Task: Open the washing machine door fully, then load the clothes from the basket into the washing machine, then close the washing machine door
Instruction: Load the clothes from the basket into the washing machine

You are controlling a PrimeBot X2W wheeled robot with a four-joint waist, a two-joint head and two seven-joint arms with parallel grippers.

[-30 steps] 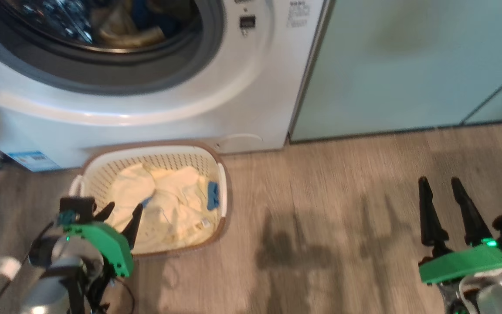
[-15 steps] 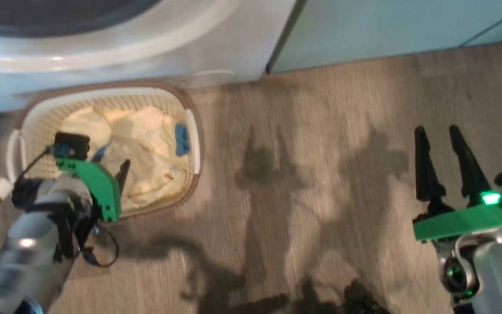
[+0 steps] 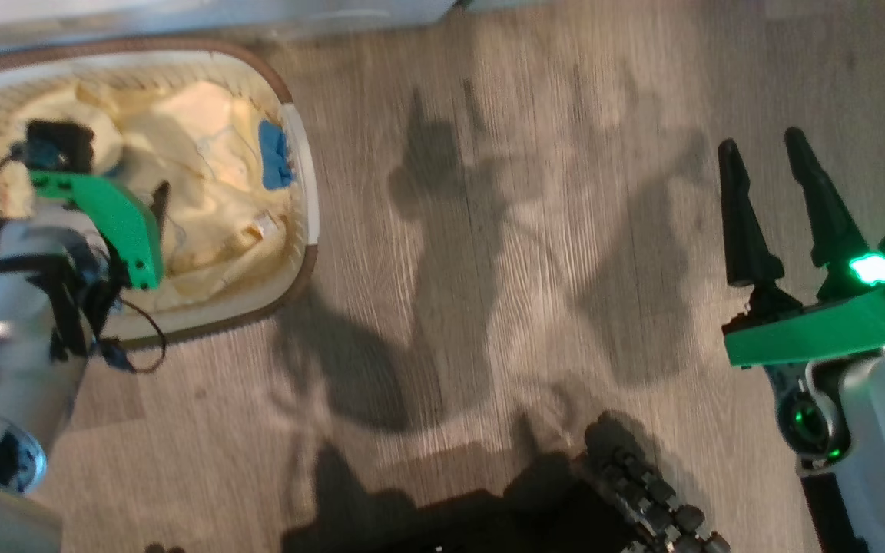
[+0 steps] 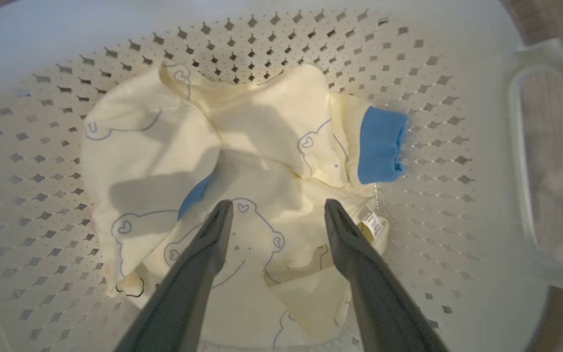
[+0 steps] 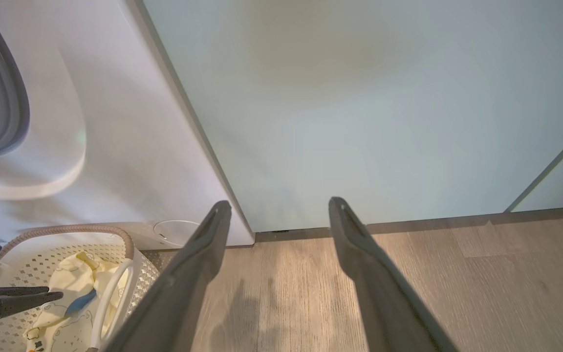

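Note:
The cream basket [image 3: 300, 184] sits on the floor at the upper left, against the white washing machine [image 5: 91, 122]. Pale yellow clothes [image 3: 197, 153] with bear outlines and blue trim lie in it. My left gripper [image 4: 277, 203] hangs open just above the clothes [image 4: 262, 137], its fingers [image 3: 158, 203] pointing down into the basket [image 4: 457, 205], with nothing between them. Off to the right, my right gripper [image 3: 760, 140] stands open over bare floor, facing the cabinet. The right wrist view shows this right gripper [image 5: 279, 202] and the basket [image 5: 66, 230] at lower left. The washing machine door is out of the head view.
Pale teal cabinets [image 5: 359, 98] stand right of the washer, down to the wood floor [image 3: 488, 230]. A dark part of my base [image 3: 642, 499] shows at the bottom edge. The grey door seal [image 5: 10, 98] shows at the left of the right wrist view.
The head camera has tilted down, so washer and cabinets slid out of the top. My left gripper has moved further in over the basket's clothes. Both grippers stay open.

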